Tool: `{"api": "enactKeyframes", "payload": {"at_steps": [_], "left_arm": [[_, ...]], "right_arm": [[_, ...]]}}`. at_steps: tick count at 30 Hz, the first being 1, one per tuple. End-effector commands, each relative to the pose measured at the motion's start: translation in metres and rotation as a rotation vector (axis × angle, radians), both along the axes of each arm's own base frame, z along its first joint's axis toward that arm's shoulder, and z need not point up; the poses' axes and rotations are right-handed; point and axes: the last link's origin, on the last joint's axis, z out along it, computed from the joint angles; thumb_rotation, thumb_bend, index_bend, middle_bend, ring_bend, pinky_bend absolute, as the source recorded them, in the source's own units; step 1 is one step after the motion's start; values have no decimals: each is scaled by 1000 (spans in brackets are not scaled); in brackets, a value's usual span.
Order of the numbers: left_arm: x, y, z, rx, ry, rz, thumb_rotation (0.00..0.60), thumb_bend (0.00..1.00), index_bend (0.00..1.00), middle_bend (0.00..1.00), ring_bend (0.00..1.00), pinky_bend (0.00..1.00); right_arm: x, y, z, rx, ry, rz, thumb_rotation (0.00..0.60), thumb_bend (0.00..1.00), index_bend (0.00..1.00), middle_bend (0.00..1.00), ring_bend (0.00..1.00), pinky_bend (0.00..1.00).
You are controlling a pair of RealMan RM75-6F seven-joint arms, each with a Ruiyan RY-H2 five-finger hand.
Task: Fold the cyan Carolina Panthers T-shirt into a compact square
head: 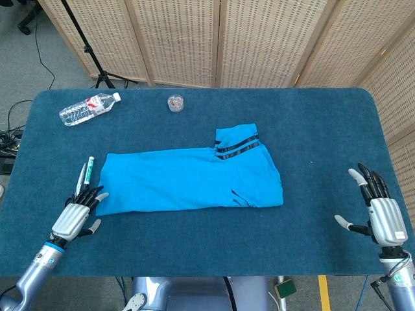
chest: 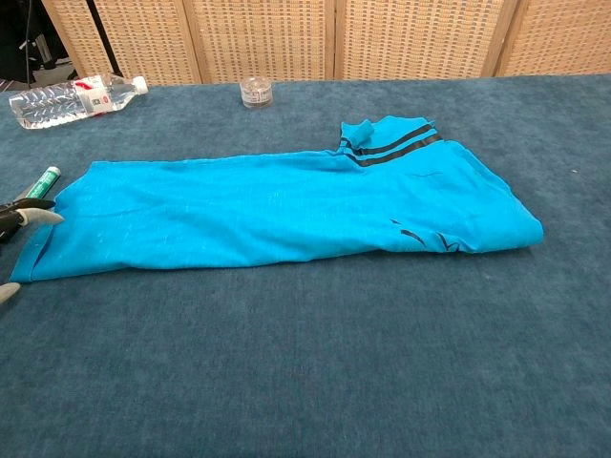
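Cyan cotton T-shirt [head: 188, 180], folded into a long band, lies mid-desk on blue carpet-covered desk [head: 311, 116]. Left hand [head: 78, 217], empty with fingers apart, sits at its left end: best to pinch both layers there and carry rightward, clear of green marker pen [head: 89, 170]. Right hand [head: 379, 210], open and empty, waits well apart near the desk's right edge, plenty of room.

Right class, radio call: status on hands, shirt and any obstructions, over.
Left hand open at the T-shirt left edge, holding nothing. Right hand open, well clear. Shirt a long folded strip, not square yet. Pens beside left hand.
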Motion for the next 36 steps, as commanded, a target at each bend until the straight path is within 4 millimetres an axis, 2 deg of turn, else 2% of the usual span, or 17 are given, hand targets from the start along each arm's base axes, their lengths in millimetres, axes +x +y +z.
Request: {"api": "enactKeyframes", "payload": {"at_steps": [1, 13, 25, 36], "left_arm": [[0, 4, -1, 6, 6, -1, 600, 442, 141, 0, 0, 0], [6, 13, 4, 8, 82, -10, 600, 427, 217, 0, 0, 0], [7, 5, -2, 3, 104, -19, 600, 415, 220, 0, 0, 0], [3, 7, -8, 23, 111, -9, 600, 411, 220, 0, 0, 0]], "right_arm": [[0, 0, 0, 0, -3, -2, 600, 0, 0, 0, 0, 0], [0, 0, 1, 1, -12, -2, 600, 0, 0, 0, 0, 0], [0, 0, 1, 6, -11, -4, 600, 0, 0, 0, 0, 0], [-1, 0, 1, 4, -13, -5, 600, 0, 0, 0, 0, 0]]}}
